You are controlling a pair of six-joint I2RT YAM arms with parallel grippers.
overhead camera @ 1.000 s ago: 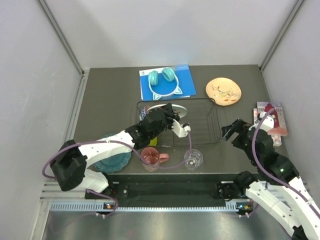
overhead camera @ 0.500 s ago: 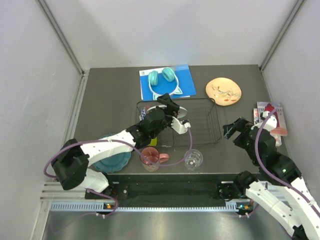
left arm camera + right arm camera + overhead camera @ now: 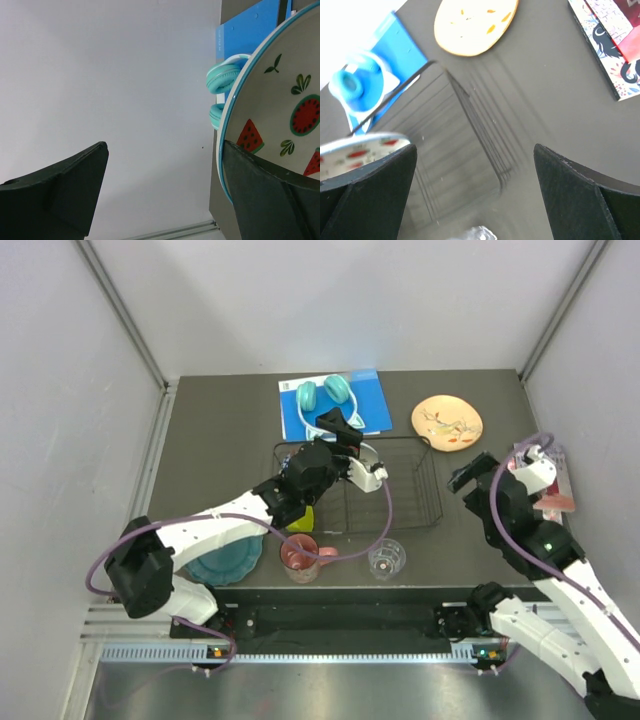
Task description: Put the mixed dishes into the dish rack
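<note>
The left end effector (image 3: 165, 145) is released, its fingers spread wide with nothing between them; the watermelon plate (image 3: 280, 115) lies just beside the right-hand finger, at the right edge of the left wrist view. In the top view the plate shows as a thin white sliver, so it looks to be standing on edge at the left end of the dish rack (image 3: 410, 485), in the middle of the frame. Whether the tines truly hold it cannot be told.

The step in hand seems to be letting go of this plate. To do it well, the arm should rise straight and slowly, keeping that near finger off the rim so the plate does not tip.

The headphones (image 3: 325, 395) lie just above the rack. The pink mug (image 3: 300, 552) and glass (image 3: 387, 558) wait below it. The right end effector (image 3: 475, 147) is also released, near the rack's right side.
</note>
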